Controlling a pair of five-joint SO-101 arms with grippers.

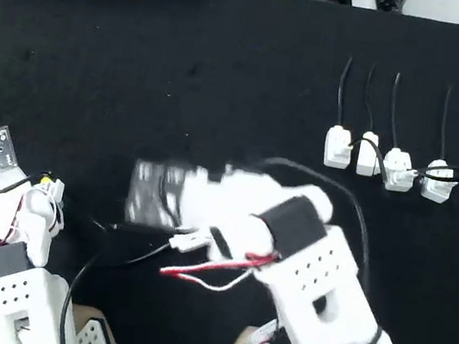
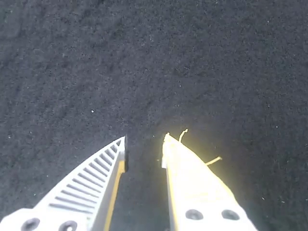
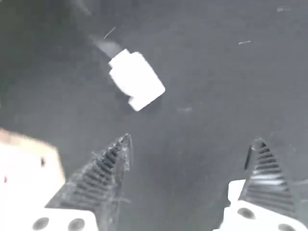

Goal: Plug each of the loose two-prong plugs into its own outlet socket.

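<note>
Nearest the lens, the right gripper [image 3: 191, 141] is seen with its dark ribbed fingers spread wide and nothing between them. A white plug [image 3: 137, 79] is found lying on the black cloth [image 3: 231, 72] ahead of the fingertips, apart from both and closer to one finger than the other. In the left wrist view the left gripper [image 2: 144, 138] is held over bare cloth, its fingers parted by a narrow gap with nothing pinched. From above, the right arm [image 1: 304, 254] is stretched toward the table's middle, and the left arm [image 1: 14, 234] is kept by the near left corner. Four white blocks [image 1: 370, 157] are lined up at the far right, well apart from both arms, each with a black cord [image 1: 396, 98] run toward the far edge. A wide stretch of cloth is left open between the arms and that edge.
</note>
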